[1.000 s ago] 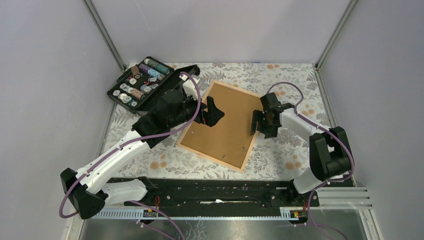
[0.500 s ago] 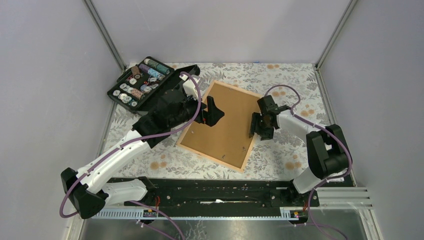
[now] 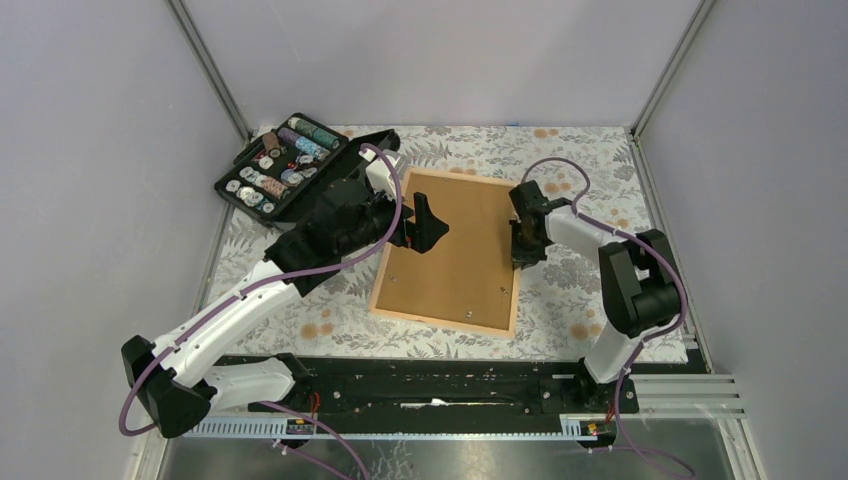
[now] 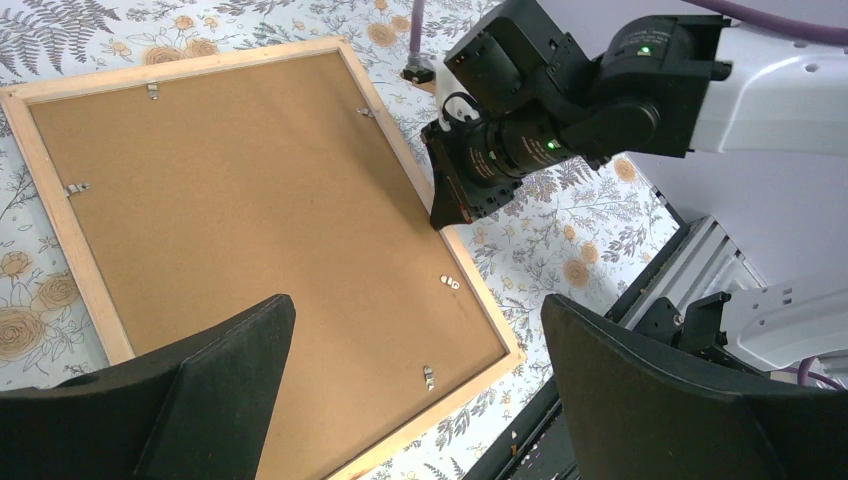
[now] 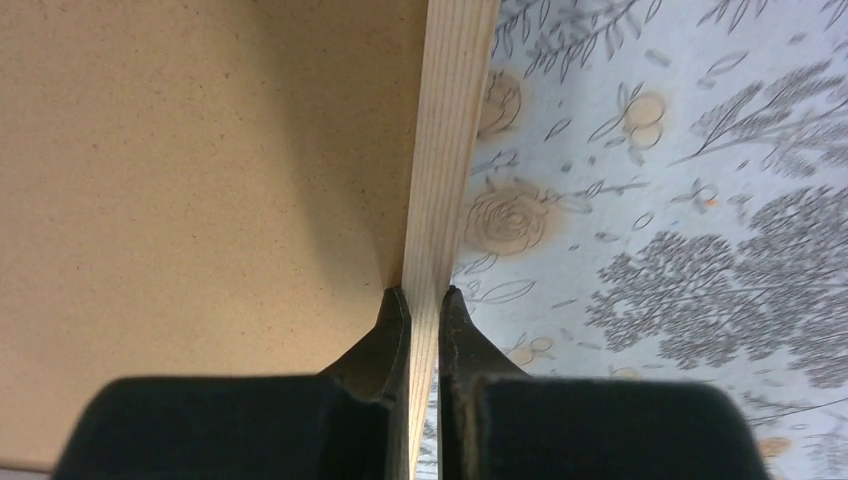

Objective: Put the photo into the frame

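Observation:
The frame (image 3: 440,322) of pale wood lies face down on the flowered table, with the brown backing board (image 3: 450,250) filling it. My right gripper (image 3: 522,250) is shut on the frame's right wooden edge (image 5: 450,150), one finger inside against the board and one outside; in the right wrist view the gripper (image 5: 425,295) pinches the wood. My left gripper (image 3: 425,225) hovers open over the board's left part, and in the left wrist view the gripper (image 4: 415,300) has nothing between its fingers. The photo is out of view.
An open black case (image 3: 285,165) holding several coloured round pieces stands at the back left. Small metal clips (image 4: 428,376) sit along the board's rim. Grey walls close in the table, and the black arm rail (image 3: 430,385) runs along the near edge.
My right gripper moved in onto the frame's right edge and shut on it. The frame turned to lie squarer to the table. The left arm stayed still.

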Available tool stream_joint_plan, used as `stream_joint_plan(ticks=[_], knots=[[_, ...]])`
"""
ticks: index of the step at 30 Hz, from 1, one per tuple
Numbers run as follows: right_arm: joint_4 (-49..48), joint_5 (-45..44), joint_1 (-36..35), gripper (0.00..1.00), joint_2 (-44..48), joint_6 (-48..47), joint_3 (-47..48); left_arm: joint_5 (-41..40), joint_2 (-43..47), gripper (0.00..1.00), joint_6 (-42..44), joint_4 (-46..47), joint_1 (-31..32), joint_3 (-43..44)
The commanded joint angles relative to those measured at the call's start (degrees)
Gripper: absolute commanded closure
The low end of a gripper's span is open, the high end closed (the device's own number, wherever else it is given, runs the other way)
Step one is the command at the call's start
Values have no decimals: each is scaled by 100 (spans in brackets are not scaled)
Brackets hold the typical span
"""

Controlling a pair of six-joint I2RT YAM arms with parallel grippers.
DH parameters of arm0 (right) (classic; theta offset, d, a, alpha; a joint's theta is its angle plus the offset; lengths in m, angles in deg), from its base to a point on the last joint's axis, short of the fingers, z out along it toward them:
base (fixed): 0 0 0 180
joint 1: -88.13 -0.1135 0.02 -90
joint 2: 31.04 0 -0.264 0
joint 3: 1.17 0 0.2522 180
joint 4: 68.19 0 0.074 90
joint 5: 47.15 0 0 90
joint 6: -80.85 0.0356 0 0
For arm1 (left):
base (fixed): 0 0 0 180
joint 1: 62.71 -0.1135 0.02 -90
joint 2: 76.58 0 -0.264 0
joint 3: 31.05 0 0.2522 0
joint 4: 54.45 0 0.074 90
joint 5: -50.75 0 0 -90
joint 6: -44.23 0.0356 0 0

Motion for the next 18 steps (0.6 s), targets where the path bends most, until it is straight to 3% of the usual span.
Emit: stream_joint_plan(ticks=[1, 9, 10, 14, 18], knots=[[281, -885, 69, 100, -355, -1099, 441, 133, 165, 1, -7, 240, -18, 34], [235, -1416, 258, 100, -850, -1378, 1130, 220, 123, 1, -44, 266, -19, 18], [219, -1324, 293, 96, -830, -1351, 1208, 209, 110, 1, -44, 259, -23, 13], [247, -701, 312, 66, -530, -1193, 1183, 149, 75, 1, -18, 241, -18, 29], [576, -440, 308, 50, -97, -1120, 977, 85, 109, 1, -9, 241, -21, 17]])
